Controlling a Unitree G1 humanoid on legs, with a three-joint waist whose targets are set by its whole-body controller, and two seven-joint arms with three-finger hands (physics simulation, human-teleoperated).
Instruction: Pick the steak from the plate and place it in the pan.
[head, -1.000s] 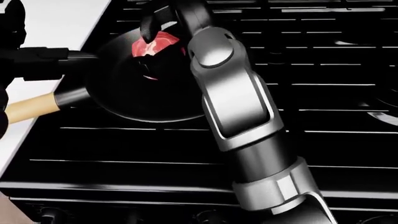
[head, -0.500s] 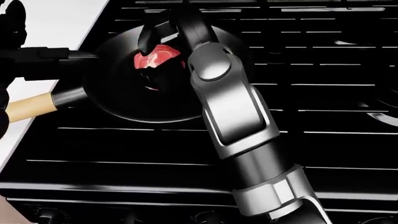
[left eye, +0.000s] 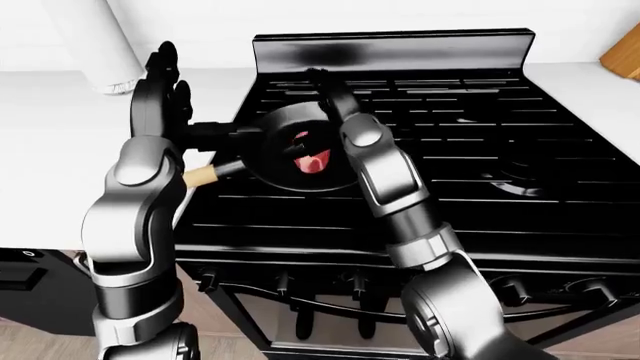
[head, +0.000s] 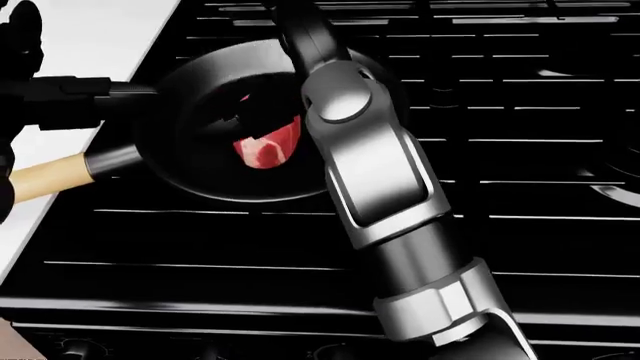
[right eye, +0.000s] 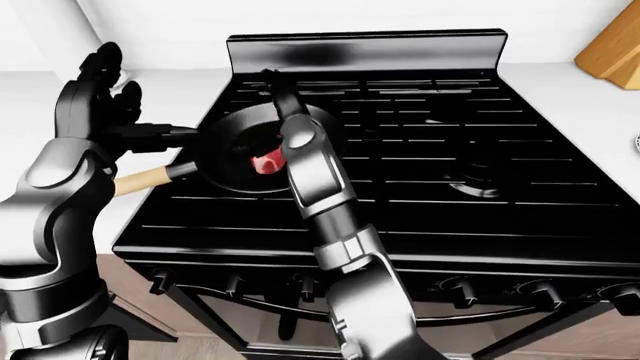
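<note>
Red steak (head: 268, 150) lying inside black pan (head: 190, 169) on stove (left eye: 480, 172), right hand (left eye: 318, 81) above the pan, fingers' state unclear, left hand (right eye: 100, 90) raised beside, fingers spread wide, holding nothing.

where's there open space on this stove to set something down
Free: the grates right of the right arm, toward the right burner, and the strip below the pan. Crowded: the pan, holding the steak, with the left hand beside it.

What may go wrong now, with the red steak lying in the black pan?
The red raw steak lies inside the round black frying pan, partly under the right forearm. Lifting out, the arm may brush the meat or the pan rim. The right robot hand is hidden, so a finger might catch the steak.
</note>
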